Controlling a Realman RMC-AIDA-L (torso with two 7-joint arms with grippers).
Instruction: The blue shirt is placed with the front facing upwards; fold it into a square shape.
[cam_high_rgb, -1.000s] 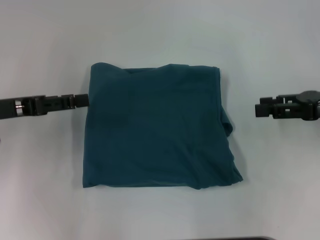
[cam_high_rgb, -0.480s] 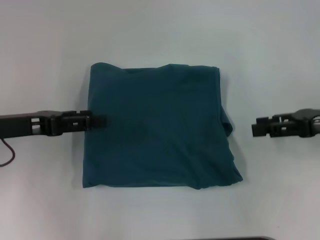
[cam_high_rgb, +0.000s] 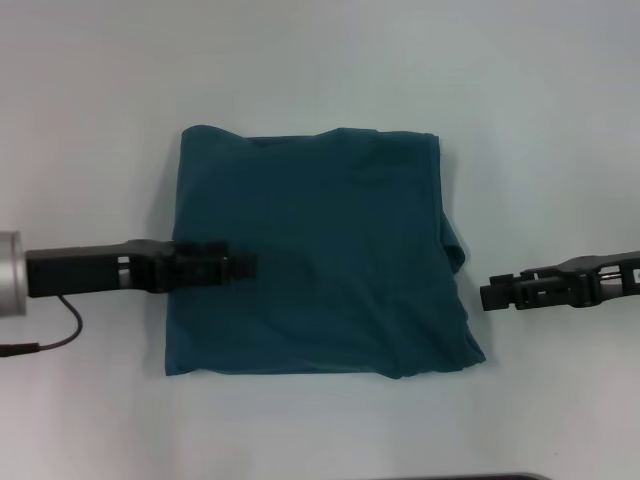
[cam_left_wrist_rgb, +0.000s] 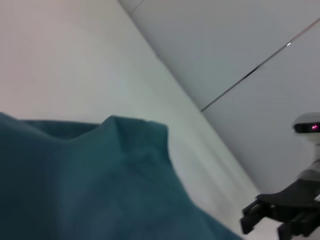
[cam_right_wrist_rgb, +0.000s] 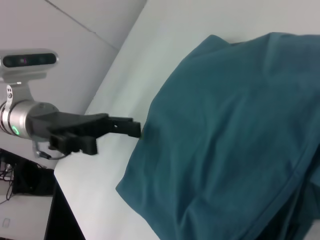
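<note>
The blue shirt (cam_high_rgb: 320, 260) lies folded into a rough square in the middle of the white table (cam_high_rgb: 320, 70), plain teal side up. Its right edge is bunched and uneven. No lettering or collar shows. My left gripper (cam_high_rgb: 248, 266) reaches in from the left and sits over the shirt's left part, low above the cloth. It also shows in the right wrist view (cam_right_wrist_rgb: 136, 129), at the shirt's edge (cam_right_wrist_rgb: 235, 130). My right gripper (cam_high_rgb: 487, 295) is open and empty, just right of the shirt's lower right edge. It also shows in the left wrist view (cam_left_wrist_rgb: 265, 225), beyond the shirt (cam_left_wrist_rgb: 90, 190).
A thin dark cable (cam_high_rgb: 60, 320) loops from the left arm above the table at the left. A dark object just shows at the head view's bottom edge. Bare white table surrounds the shirt.
My left gripper has moved toward the front and to the right, from the shirt's left edge onto the cloth. My right gripper has moved toward the front and closer to the shirt's right edge.
</note>
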